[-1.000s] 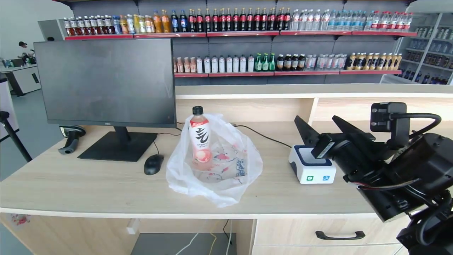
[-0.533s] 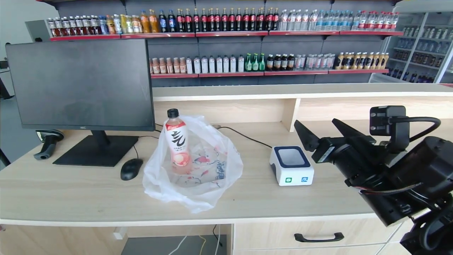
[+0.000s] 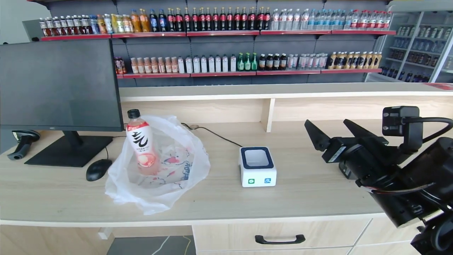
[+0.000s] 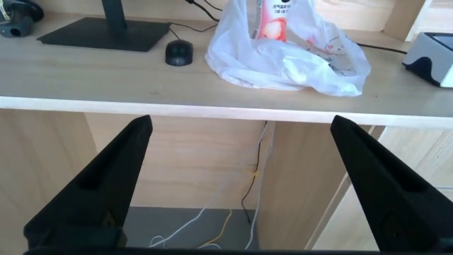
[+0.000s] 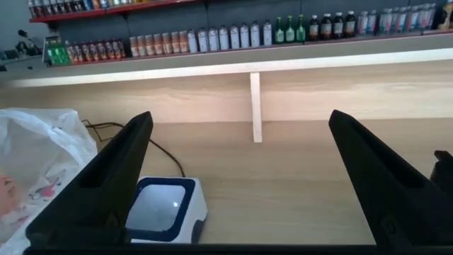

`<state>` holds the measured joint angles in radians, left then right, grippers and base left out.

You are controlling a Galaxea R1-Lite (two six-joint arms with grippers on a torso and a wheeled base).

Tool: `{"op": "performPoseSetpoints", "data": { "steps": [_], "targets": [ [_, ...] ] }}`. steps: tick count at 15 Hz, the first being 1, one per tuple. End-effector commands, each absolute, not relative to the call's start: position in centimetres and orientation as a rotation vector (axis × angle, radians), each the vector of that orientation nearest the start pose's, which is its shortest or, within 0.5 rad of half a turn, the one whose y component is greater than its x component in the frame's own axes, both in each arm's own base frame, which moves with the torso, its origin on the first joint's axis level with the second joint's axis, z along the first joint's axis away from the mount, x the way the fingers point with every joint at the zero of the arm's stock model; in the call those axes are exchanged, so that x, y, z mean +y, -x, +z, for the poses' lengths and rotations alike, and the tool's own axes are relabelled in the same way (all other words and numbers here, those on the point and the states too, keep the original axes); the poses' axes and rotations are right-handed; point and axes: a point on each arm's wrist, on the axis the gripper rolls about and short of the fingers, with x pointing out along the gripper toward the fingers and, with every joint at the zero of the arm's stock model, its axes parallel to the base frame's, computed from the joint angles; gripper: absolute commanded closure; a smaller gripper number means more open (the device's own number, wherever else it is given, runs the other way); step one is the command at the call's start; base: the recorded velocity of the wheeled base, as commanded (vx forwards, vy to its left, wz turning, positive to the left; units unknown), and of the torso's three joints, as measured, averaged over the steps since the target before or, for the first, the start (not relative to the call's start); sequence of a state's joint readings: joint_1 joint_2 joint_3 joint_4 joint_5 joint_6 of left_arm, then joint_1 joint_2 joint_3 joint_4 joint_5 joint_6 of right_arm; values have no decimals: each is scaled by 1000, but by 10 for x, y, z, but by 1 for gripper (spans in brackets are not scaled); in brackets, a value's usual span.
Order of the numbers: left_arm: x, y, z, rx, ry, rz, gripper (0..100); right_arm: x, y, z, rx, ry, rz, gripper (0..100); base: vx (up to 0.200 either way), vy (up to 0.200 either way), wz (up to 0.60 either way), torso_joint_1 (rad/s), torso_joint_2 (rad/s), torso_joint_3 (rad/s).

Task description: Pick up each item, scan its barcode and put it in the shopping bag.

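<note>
Wooden counter (image 3: pixel 300 191), bottle (image 3: pixel 139 136) half veiled by shopping bag (image 3: pixel 185 166), monitor (image 3: pixel 60 85) cropped

A black-capped, pink-labelled bottle (image 3: pixel 141 143) stands upright inside the open translucent shopping bag (image 3: pixel 187 170), near the white scanner (image 3: pixel 257 167).

**Bright, even overhead shop light, with wide-angle bending at the edges**

The pale wooden counter (image 3: pixel 300 191) is evenly lit. Only soft, short shadows lie under the translucent white plastic shopping bag (image 3: pixel 191 166), the small white scanner box with a dark-rimmed window (image 3: pixel 257 175) and the foot of the black flat-screen monitor (image 3: pixel 56 85). The bag's creases carry a mild sheen, and the monitor's dark screen gives a faint, dull reflection. In the head view the red-edged drink shelves (image 3: pixel 226 34) and the counter's front edge bow toward the corners. In the left wrist view the space below the counter lies in shade.
</note>
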<state>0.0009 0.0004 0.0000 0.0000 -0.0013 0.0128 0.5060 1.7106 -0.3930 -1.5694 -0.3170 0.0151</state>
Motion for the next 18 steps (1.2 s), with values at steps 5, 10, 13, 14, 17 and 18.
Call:
{"op": "performPoseSetpoints", "data": {
  "steps": [5,10,13,14,17,18],
  "targets": [
    [0,23,75,0,-12,0,0,118,-226,174,-235,-119,193,0,0,-200,0,5,4,4],
    [0,23,75,0,-8,0,0,118,-223,173,-231,-116,197,0,0,-200,0,4,1,2],
    [0,23,75,0,-6,0,0,122,-218,169,-213,-108,221,0,0,0,0,0,0,0],
    [0,23,75,0,-6,2,0,122,-218,169,-213,-108,220,0,0,0,0,0,0,0],
    [0,23,75,0,-6,2,0,122,-219,164,-193,-92,219,0,0,0,0,0,0,0],
    [0,23,75,0,-6,2,0,123,-221,160,-182,-86,219,0,0,0,0,0,0,0]
  ]
}}
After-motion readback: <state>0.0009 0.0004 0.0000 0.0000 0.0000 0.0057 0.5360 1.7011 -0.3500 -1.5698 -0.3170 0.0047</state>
